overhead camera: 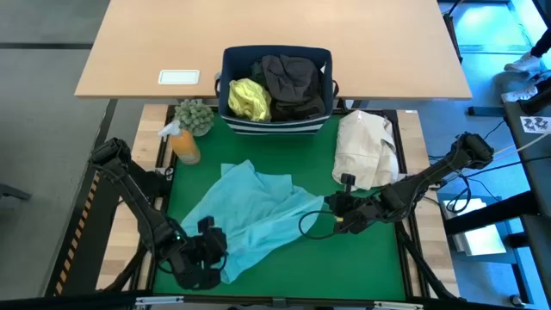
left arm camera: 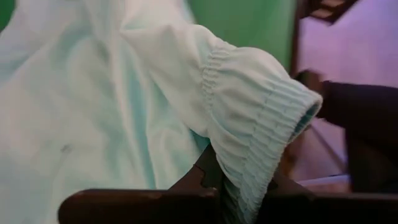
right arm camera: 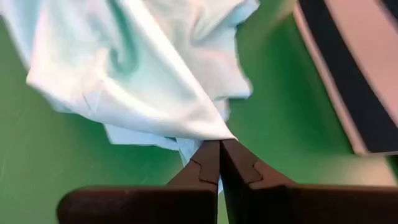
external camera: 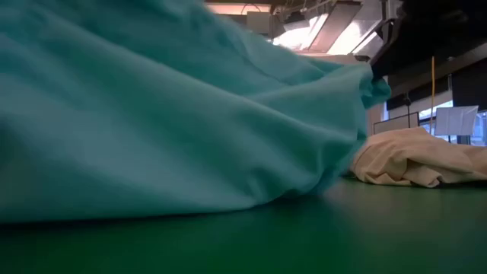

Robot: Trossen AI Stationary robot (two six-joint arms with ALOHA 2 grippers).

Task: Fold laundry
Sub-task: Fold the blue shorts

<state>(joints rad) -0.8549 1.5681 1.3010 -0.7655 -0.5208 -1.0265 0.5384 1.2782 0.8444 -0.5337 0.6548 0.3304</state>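
Turquoise garment [overhead camera: 250,215] lay spread over the green mat [overhead camera: 362,258], reaching from one claw to the other. Beyond the right claw [overhead camera: 331,207], toward the far edge of the mat, lay a cream bundle [overhead camera: 366,148], just apart from the garment's edge. Farther off from both claws, at the back of the mat, stood a navy bin [overhead camera: 275,120] holding a yellow-green shirt [overhead camera: 248,98] beside dark garments [overhead camera: 294,83].

The right claw sat at the garment's right-hand edge, its fingers [right arm camera: 208,163] pressed together on a corner of the turquoise cloth, which fanned out ahead of them. The left claw [overhead camera: 207,245] sat at the garment's opposite, near corner, closed, with a ribbed cuff [left arm camera: 267,124] of the turquoise garment caught between its fingers [left arm camera: 205,174] and the rest of the cloth stretching away in front.

An orange bottle [overhead camera: 184,145] and a small plant [overhead camera: 195,115] stood beyond the left claw, at the mat's far left corner, clear of the garment.
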